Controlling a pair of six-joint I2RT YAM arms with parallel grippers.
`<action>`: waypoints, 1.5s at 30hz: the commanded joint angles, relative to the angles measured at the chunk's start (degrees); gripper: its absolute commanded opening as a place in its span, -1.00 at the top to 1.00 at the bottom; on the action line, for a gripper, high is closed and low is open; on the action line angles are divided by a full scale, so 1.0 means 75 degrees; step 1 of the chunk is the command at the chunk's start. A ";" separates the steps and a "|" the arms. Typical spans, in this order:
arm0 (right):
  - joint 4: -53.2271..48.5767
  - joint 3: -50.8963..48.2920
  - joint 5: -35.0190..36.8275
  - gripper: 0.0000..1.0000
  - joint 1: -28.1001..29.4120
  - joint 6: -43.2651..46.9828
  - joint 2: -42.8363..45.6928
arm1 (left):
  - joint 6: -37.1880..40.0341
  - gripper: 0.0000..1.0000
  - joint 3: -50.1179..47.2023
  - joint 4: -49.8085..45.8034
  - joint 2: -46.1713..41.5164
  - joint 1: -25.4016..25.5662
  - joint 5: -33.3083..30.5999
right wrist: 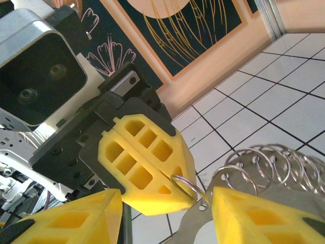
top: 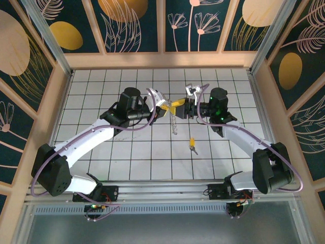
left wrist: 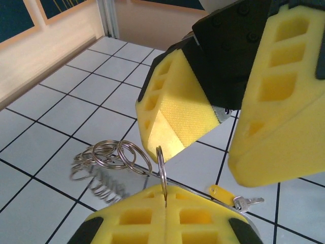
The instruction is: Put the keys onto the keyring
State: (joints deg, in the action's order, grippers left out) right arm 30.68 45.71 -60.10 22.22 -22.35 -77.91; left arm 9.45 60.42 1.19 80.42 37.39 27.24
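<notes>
The left arm [top: 84,142] and right arm [top: 244,137] wear white shells with black joints, purple cable [top: 32,183] trailing each. Behind the yellow pocketed fingers [left wrist: 264,142] sit black screwed mounts [left wrist: 228,51]

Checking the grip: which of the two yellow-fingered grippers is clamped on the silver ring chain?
The left gripper: shut on one ring of the silver ring chain; the right gripper stands open.

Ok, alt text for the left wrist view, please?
The left gripper, shut, pinches one thin ring of the keyring, a chain of linked silver rings drooping left over the white tiled table. The right gripper faces it, jaws apart; the yellow-headed key lies on the tiles.
</notes>
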 commanded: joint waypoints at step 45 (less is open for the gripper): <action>0.2771 -0.0008 0.1839 1.00 0.0051 -0.1462 0.0301 | -0.2972 -0.62 -0.0436 0.2485 -0.0732 -0.0795 -0.0717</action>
State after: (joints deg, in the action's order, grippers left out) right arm 42.19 45.71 -49.12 22.04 -29.78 -77.34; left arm -7.14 57.17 15.16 75.11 31.59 20.51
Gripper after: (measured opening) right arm 0.046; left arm 0.797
